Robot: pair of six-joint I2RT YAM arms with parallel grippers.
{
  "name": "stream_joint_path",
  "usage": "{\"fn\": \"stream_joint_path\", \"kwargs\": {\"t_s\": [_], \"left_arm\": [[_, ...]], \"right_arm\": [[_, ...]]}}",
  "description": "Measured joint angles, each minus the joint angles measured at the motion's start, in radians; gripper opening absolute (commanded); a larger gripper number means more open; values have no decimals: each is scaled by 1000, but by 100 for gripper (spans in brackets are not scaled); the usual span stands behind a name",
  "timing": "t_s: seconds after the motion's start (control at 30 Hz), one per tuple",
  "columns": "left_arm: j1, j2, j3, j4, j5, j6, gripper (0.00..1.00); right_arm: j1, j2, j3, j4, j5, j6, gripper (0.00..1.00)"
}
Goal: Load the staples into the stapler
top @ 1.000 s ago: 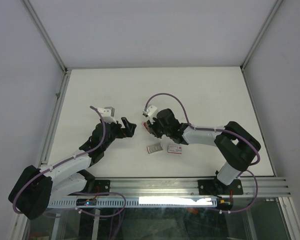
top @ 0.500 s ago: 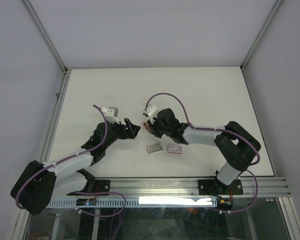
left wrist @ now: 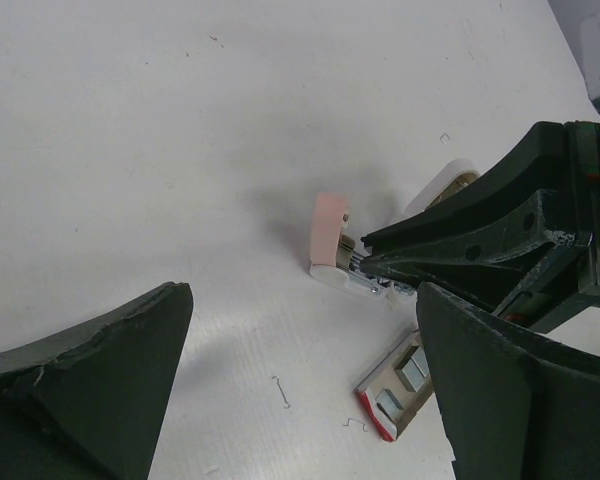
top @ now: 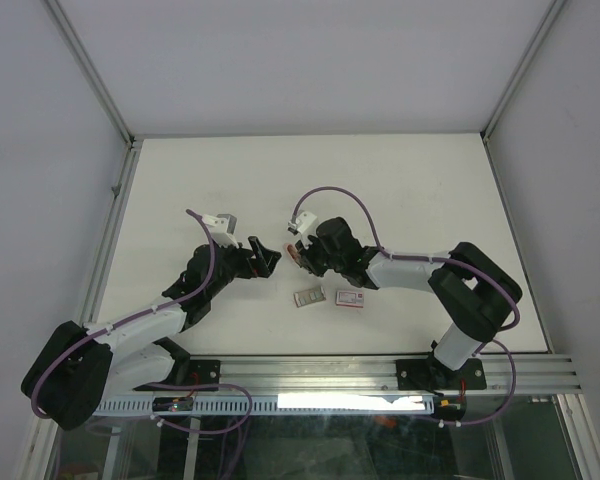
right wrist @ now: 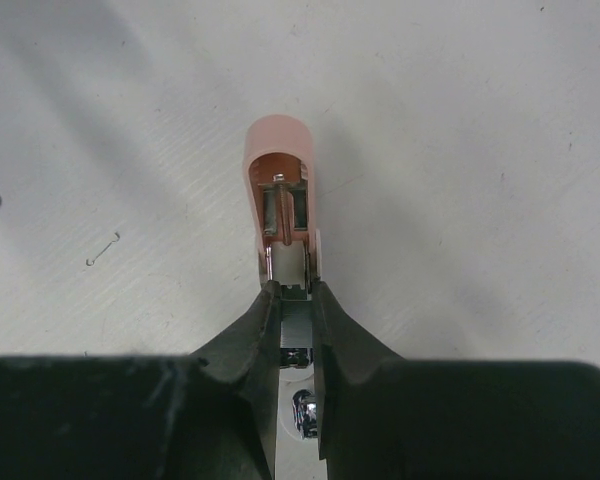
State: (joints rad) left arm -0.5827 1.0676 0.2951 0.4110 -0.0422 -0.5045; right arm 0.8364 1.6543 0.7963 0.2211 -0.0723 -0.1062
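The stapler lies on the table with its pink top swung open. My right gripper is shut on its white and metal body, and a grey ribbed strip shows in the channel between the fingers. In the left wrist view the stapler sits just beyond my open left gripper, which holds nothing. From above, the left gripper stands close to the left of the stapler and the right gripper. The staples' grey tray and their white, red-labelled box lie just nearer.
Two bent loose staples lie on the white table below the left gripper, beside the red-edged tray. Another loose staple shows left of the stapler. A metal rail runs along the near edge.
My left gripper has moved right, closer to the stapler, and turned a little, mostly in the first half second. The right gripper and stapler have stayed still.
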Motion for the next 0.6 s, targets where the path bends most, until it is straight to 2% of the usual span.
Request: {"fn": "stream_joint_path", "kwargs": {"t_s": [0.6], "left_arm": [[0,0,0,0,-1,0,99]], "right_arm": [[0,0,0,3,-22,0,12]]}}
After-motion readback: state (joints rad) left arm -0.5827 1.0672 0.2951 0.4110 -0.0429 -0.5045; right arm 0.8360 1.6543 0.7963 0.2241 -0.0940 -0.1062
